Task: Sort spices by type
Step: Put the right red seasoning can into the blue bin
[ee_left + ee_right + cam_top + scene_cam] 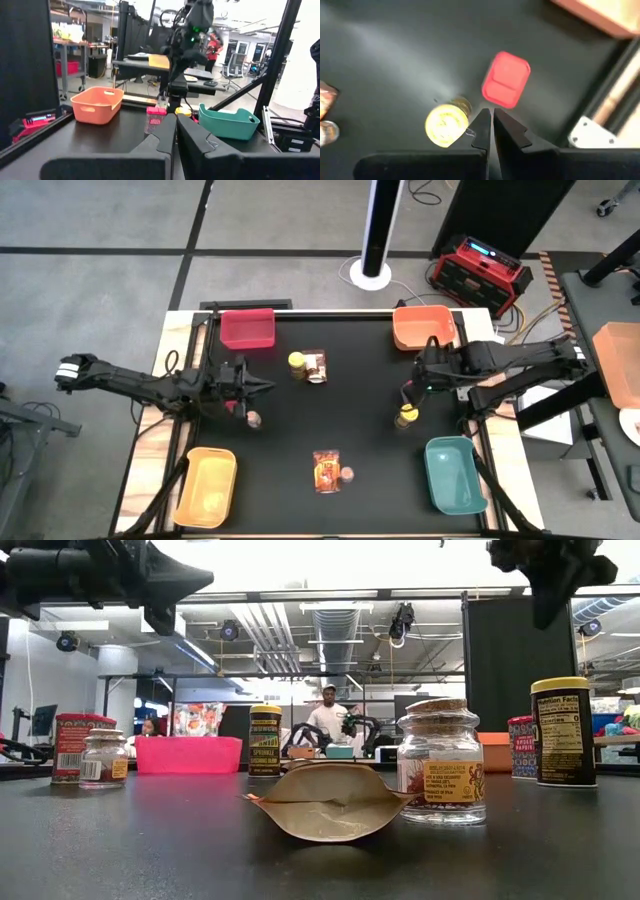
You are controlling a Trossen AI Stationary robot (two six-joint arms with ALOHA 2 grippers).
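on the black table (360,420) all the spices still stand loose and none sits in a bin, while the left gripper (262,386) and right gripper (412,385) hover clenched and empty, so sorting has barely begun.

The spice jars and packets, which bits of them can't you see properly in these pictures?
- Red blocky container, high view: mostly covered by the left gripper, fingers shut.
- Second red blocky container, right wrist view: only its top shows; the right gripper hangs shut above it.
- Orange-brown flat packet, low view: only its plain brown back shows.
- Yellow-lidded dark jar, right wrist view: label blurred.
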